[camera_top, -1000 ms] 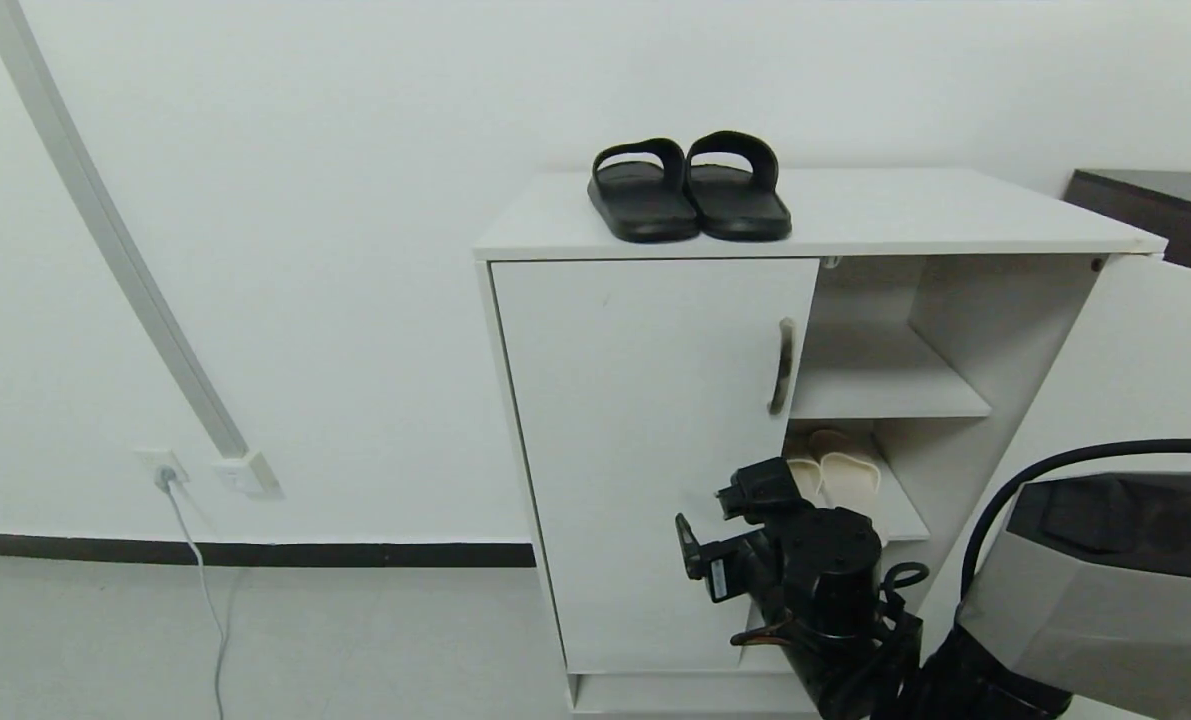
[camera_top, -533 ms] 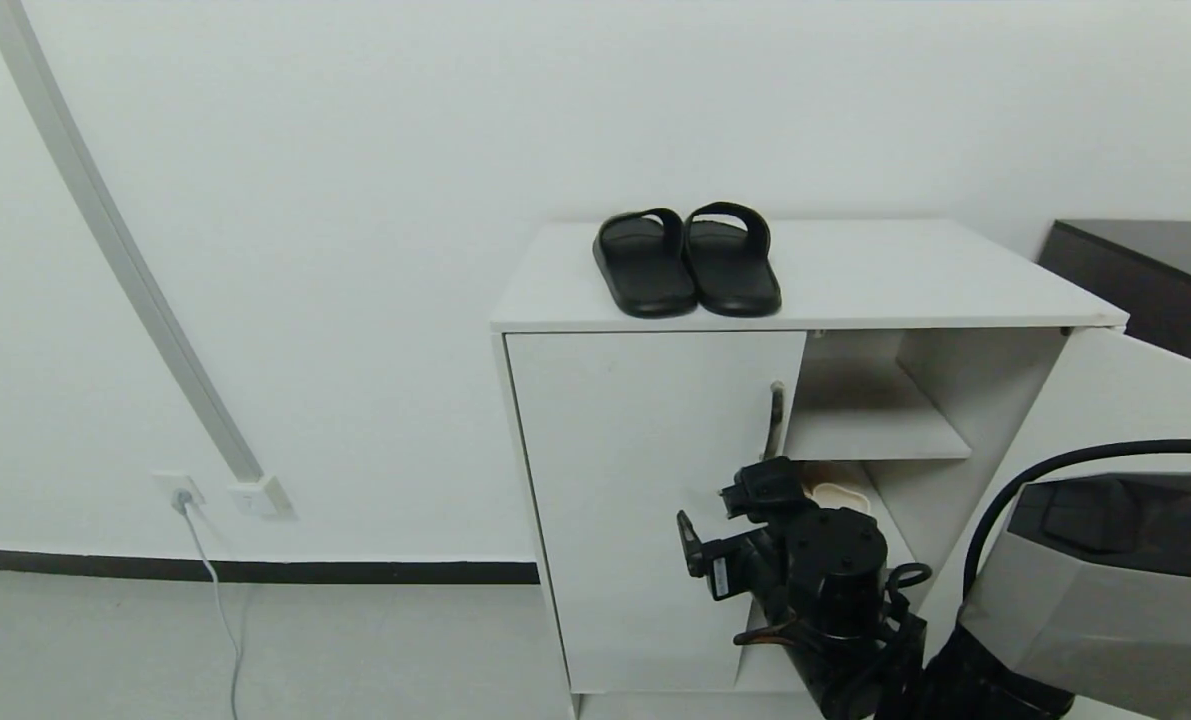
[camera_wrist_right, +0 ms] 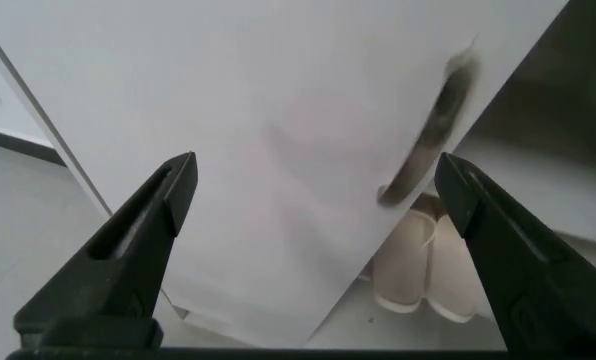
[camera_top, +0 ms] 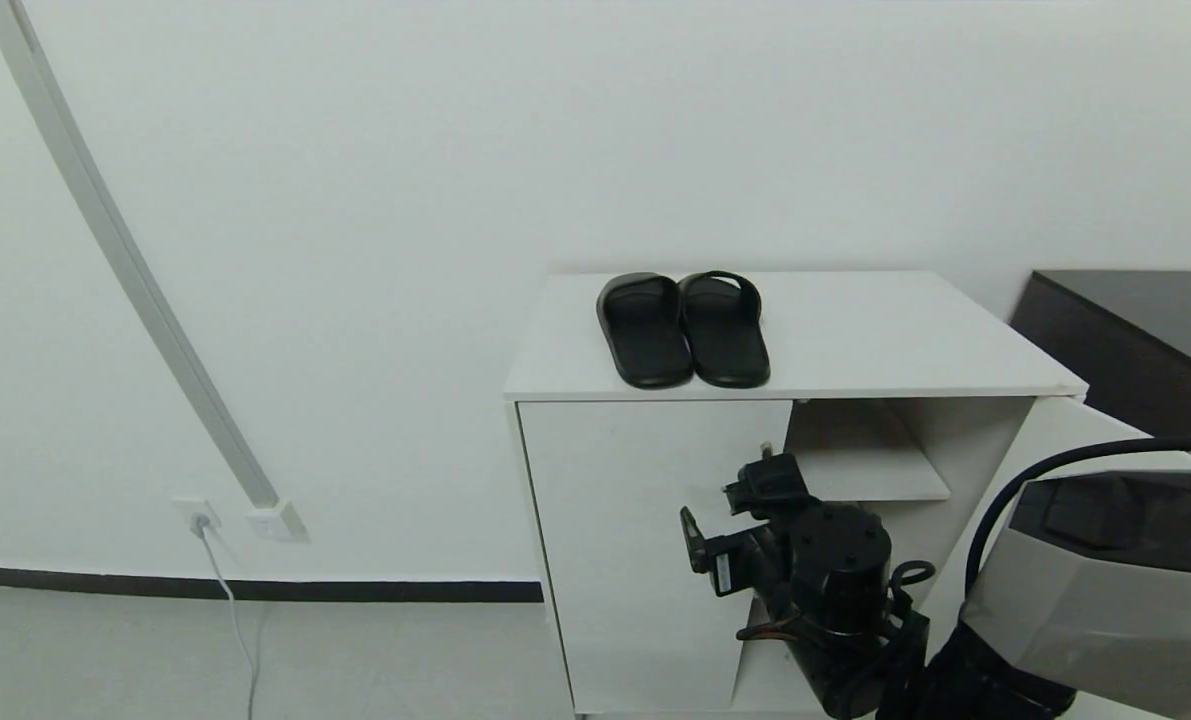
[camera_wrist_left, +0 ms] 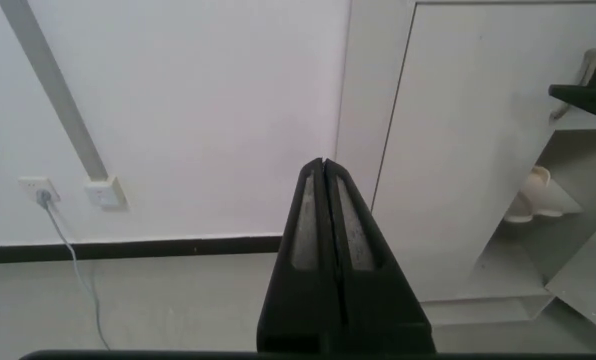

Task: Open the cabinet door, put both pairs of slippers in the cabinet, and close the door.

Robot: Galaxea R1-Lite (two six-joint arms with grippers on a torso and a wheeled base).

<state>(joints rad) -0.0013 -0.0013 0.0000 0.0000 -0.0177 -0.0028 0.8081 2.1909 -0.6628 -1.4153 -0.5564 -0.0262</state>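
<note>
Reaching up for the black slippers (camera_top: 683,328) looks like the next job.
The left gripper (camera_wrist_left: 324,215) is pinched shut, empty, left of the cabinet (camera_top: 885,340). The black slippers sit by the cabinet top's front edge, lying front to back, above the right gripper (camera_wrist_right: 316,170), which gapes wide and is nearer. The cream slippers (camera_wrist_right: 423,265) lie on a shelf inside.

Bright, even, diffuse illumination is recorded on the white wall (camera_top: 355,200). Soft shadow is cast inside the open cabinet (camera_top: 875,340). The wall conduit (camera_top: 133,262) is rendered slightly bowed.
</note>
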